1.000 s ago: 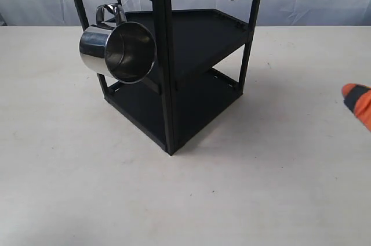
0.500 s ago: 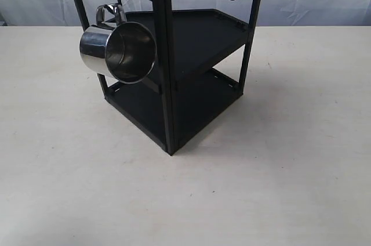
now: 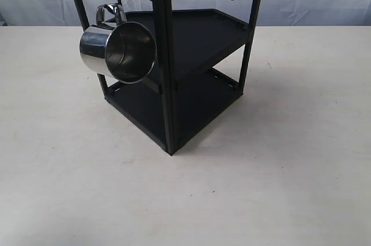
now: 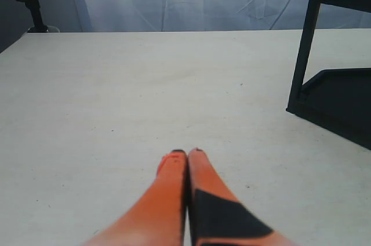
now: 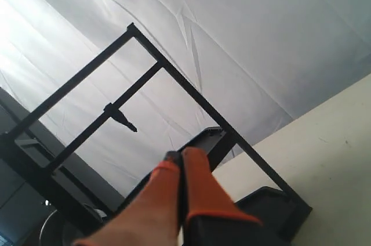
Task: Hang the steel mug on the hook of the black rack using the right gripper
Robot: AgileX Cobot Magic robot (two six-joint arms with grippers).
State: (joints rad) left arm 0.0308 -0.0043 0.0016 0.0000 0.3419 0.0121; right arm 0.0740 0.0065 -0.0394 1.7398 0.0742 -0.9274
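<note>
Black rack [image 3: 174, 54]: top bars cut off by the exterior view's upper edge; the hook carrying the steel mug [image 3: 119, 51] shows above its handle. Neither arm appears in the exterior view. Right wrist view: mug only a blurred sliver at the frame edge.

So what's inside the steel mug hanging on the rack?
The steel mug hangs tilted from the black rack, mouth toward the exterior camera. Inside, only bare, shiny steel wall shows, no contents. The deepest part is dark with reflections, so it cannot be fully checked.
</note>
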